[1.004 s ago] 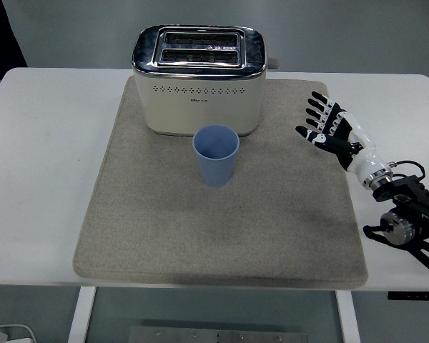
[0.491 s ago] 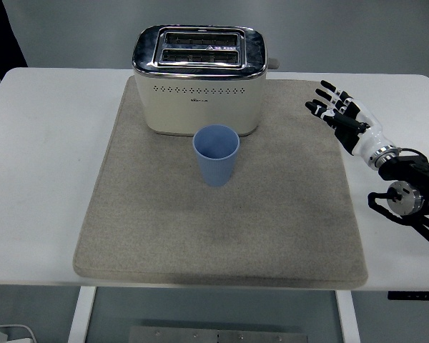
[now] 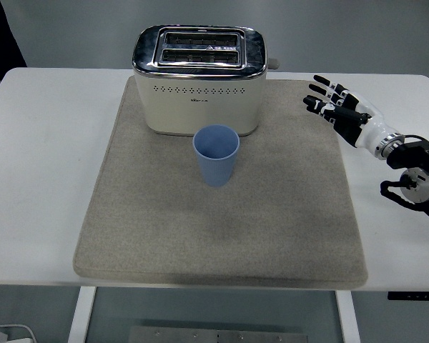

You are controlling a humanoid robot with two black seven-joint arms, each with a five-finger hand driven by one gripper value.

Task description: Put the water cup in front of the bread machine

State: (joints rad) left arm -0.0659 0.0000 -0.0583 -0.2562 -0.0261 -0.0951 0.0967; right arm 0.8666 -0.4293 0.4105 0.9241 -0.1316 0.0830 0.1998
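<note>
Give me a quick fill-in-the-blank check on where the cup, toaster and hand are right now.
1. The blue cup stands upright on the grey ____.
2. The cup stands directly in front of the ____.
3. The right hand has its fingers spread and holds ____.
4. The toaster's two top slots are ____.

Missing words: mat; toaster; nothing; empty

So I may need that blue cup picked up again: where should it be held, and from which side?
Hold the cup around its side wall, about mid-height, coming in from its right. It stands upright with its mouth open, the toaster crowds it from behind, and the open right robot hand is on that side with bare mat between.
</note>
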